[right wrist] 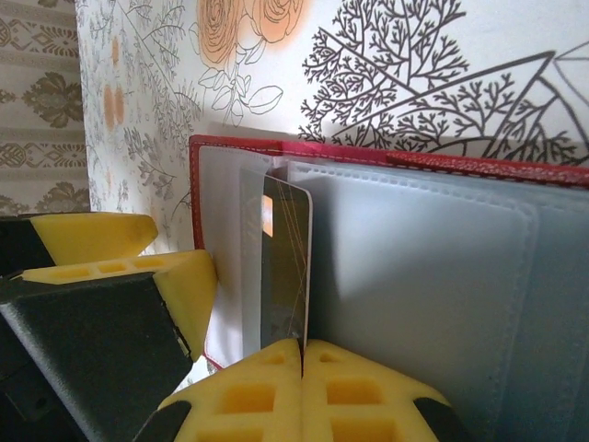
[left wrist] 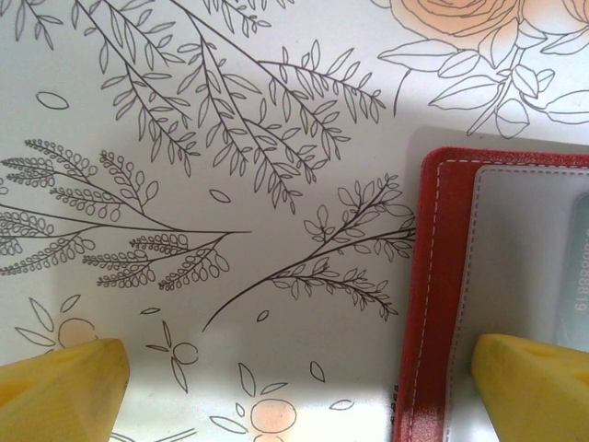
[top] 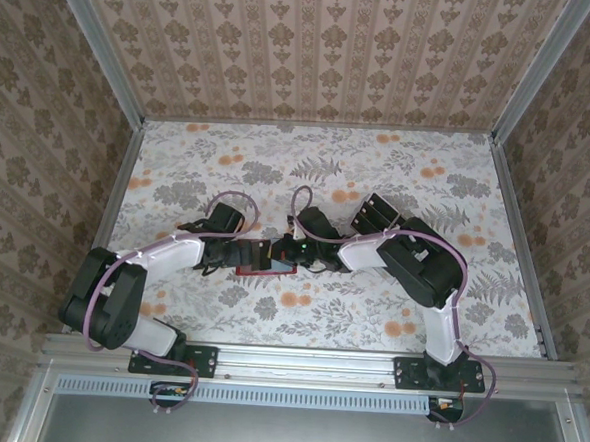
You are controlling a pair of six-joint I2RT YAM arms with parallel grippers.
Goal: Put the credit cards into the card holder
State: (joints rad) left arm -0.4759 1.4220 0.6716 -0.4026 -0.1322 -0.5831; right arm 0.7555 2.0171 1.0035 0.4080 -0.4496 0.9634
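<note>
The right gripper [right wrist: 302, 357] has its jaws pinched tight on one credit card [right wrist: 283, 267], gripping it by a short edge, and the two yellow pads almost meet around it. The card stands on edge against the inside of the card holder [right wrist: 433, 276], which lies opened out on the flowered bench [left wrist: 230, 138] with its red rim outermost and its pale grey pockets facing up. The card's far end sits at a pocket near the holder's left flap; how far it has gone in I cannot tell

The left gripper [left wrist: 299, 373] has its jaws spread wide and holds nothing. One of its fingers [left wrist: 529, 378] is over the holder's grey inner pocket, close to the red border, and the other is over bare bench well to the side. In the right wrist view that finger's tip appears to touch the holder's left flap. Seen from above, the card holder [top: 269, 271] lies mid-bench, where the two arms meet
</note>
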